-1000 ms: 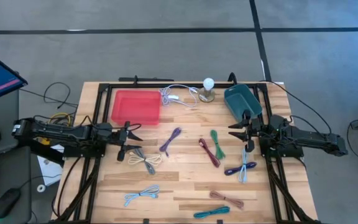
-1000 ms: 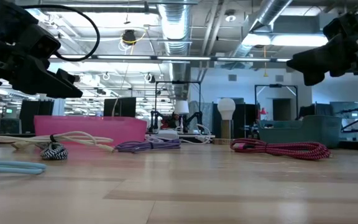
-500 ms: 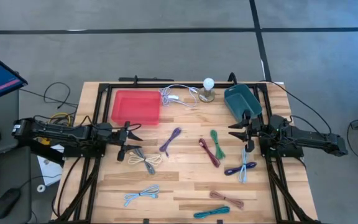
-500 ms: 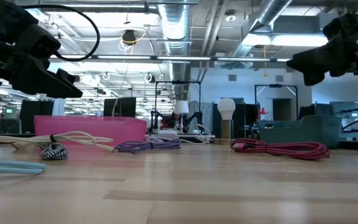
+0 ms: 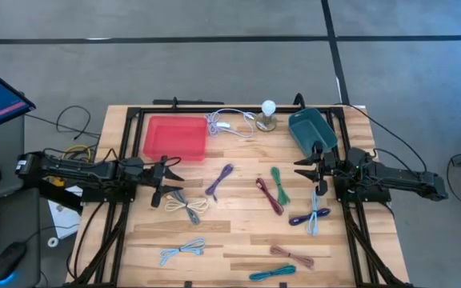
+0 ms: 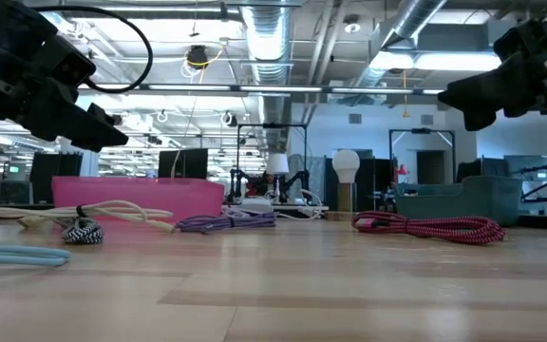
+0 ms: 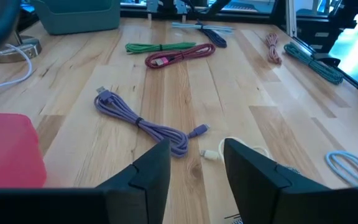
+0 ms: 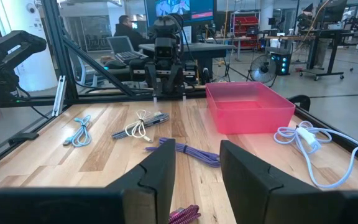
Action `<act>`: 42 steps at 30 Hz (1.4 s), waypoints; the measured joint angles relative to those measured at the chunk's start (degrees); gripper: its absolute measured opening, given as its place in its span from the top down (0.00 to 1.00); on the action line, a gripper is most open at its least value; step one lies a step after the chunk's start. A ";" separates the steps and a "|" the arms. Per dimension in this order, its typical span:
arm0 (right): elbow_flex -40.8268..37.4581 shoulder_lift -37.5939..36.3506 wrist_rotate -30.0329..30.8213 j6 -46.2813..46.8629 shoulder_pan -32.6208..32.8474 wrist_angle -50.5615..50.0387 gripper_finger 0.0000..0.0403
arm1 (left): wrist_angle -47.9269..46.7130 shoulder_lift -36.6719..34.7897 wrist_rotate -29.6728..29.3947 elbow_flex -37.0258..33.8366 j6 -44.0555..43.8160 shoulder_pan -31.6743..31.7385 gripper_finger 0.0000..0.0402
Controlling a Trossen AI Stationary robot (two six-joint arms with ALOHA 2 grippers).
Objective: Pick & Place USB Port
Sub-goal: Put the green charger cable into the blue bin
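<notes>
Left tool (image 5: 166, 181): we see it hovering above the tabletop (image 5: 238, 232) just below the red tray's near right corner, fingers apart and empty. We judge it sits there because the nearest cables lie right under its reach.
Red tray (image 5: 174, 137): our landmark, at the far left of the tabletop and empty, so we take it for a likely drop spot, though the task does not name one.
White-and-grey cable (image 5: 189, 206): coiled just beyond the left tool, toward the near edge from the red tray. It looks the easiest first pick.
Purple cable (image 5: 219, 181): just right of the red tray's near corner, lying loose in front of the left wrist camera.
Red cable (image 5: 269, 195) and green cable (image 5: 279, 185): side by side, well right of the red tray, between the two arms.
Teal bin (image 5: 311, 130): across from the red tray at the far right.
Right tool (image 5: 309, 173): fingers spread, empty, poised well right of the red tray, just beside the teal bin's near end. We judge it is waiting.
</notes>
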 joint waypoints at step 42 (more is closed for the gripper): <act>-0.01 0.02 0.02 0.00 -0.03 0.04 0.70 | 2.87 0.23 -0.02 0.00 0.20 0.02 0.63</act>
